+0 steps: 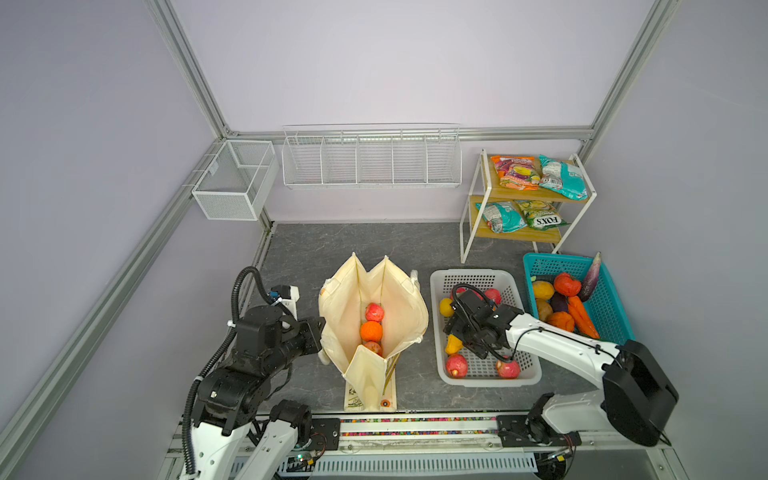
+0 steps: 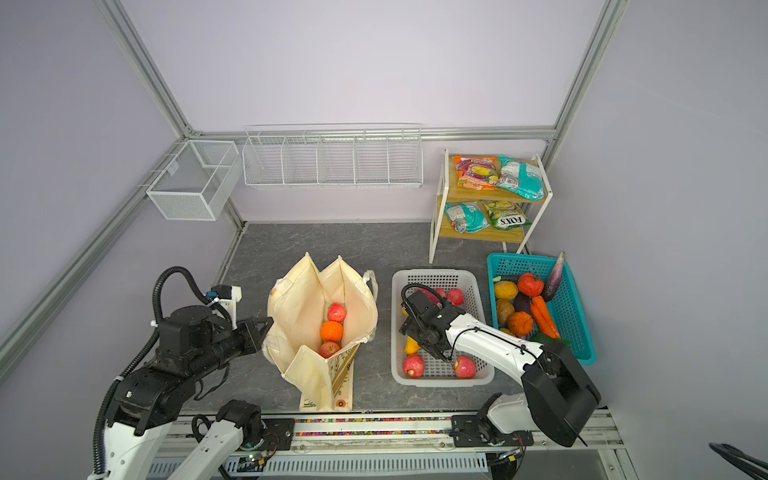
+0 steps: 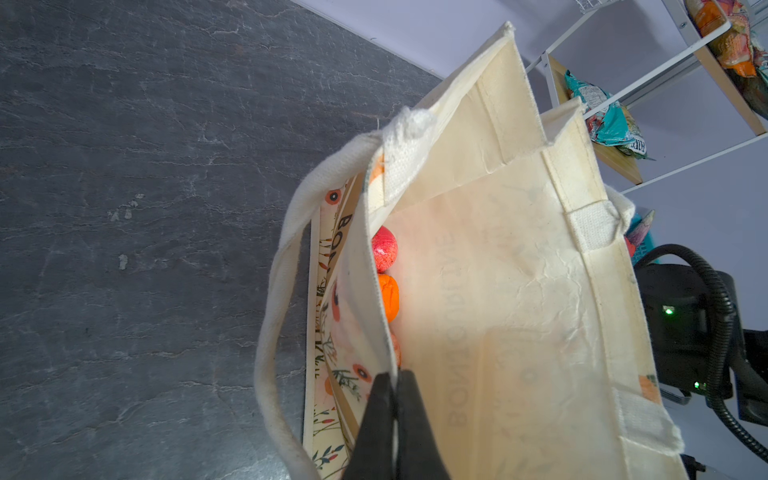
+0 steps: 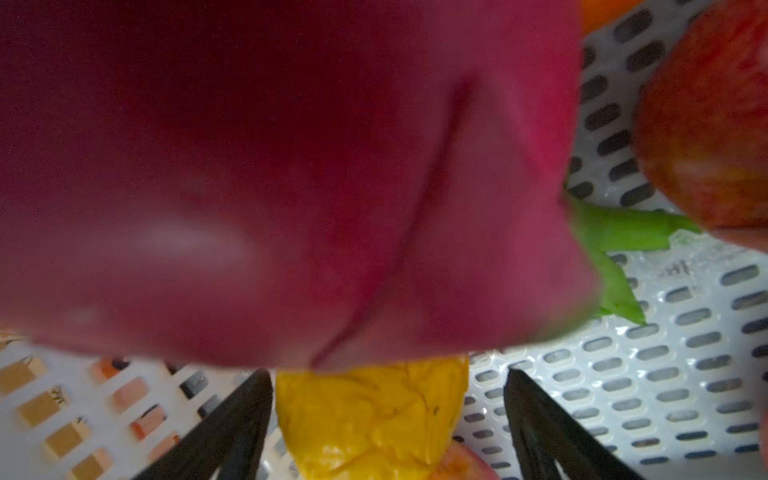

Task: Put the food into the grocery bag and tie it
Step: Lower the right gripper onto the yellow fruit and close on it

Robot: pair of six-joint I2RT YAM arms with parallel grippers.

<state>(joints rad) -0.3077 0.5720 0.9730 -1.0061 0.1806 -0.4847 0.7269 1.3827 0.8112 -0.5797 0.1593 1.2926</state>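
Dragon fruit lying in white basket, probably light, waxy, slippery; right gripper hovering wide-open, belly likely offering best hold. Left gripper pinching soft grocery bag rim, propping mouth open.

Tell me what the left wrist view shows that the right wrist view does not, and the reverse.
Only the left wrist view: the left gripper, shut on the grocery bag wall, an orange inside it, and the snack shelf. Only the right wrist view: the open right gripper, a yellow fruit, a pink dragon fruit and the white basket. Both: red fruits, those in the bag and those in the basket.
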